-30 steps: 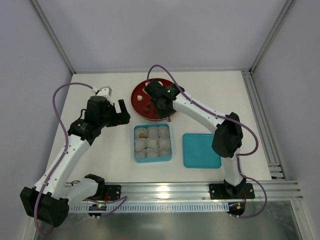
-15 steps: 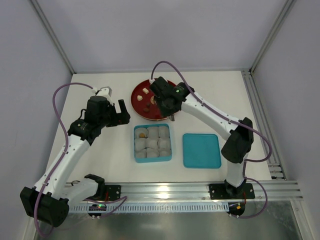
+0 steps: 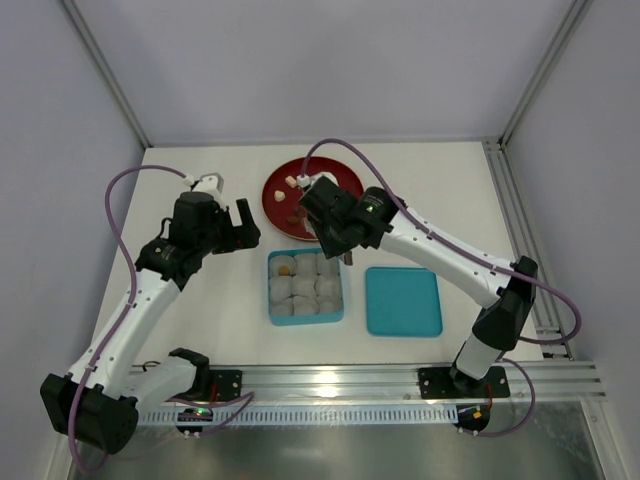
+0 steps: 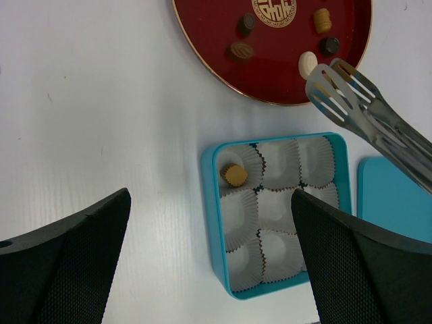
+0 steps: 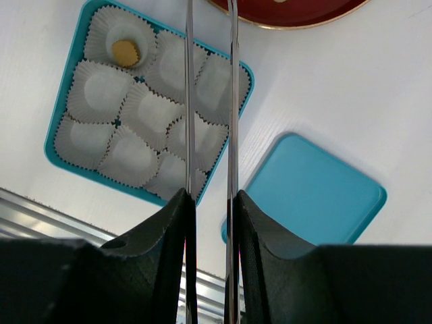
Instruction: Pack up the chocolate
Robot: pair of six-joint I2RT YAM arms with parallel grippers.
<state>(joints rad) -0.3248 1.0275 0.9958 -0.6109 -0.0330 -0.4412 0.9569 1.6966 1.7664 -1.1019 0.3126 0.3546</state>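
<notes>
Several small chocolates lie on the red plate (image 4: 202,27): dark ones (image 4: 246,24), a tan one (image 4: 322,19) and a cream one (image 4: 308,64). One tan chocolate (image 4: 234,175) sits in the far-left paper cup of the teal box (image 3: 272,290); it also shows in the right wrist view (image 5: 125,49). My right gripper (image 5: 210,199) is shut on metal tongs (image 4: 337,88). The tong tips hang over the plate's near edge beside the cream piece, with nothing between them. My left gripper (image 4: 209,202) is open and empty, high above the box's left side.
The teal lid (image 3: 403,301) lies flat to the right of the box. The box (image 5: 65,74) holds several empty crinkled white paper cups. The plate (image 3: 275,195) is just behind the box. Aluminium rails run along the near and right table edges.
My right arm has risen and moved a little toward the near side, bringing the tongs to the plate's near edge by the box. The left arm has not moved.
</notes>
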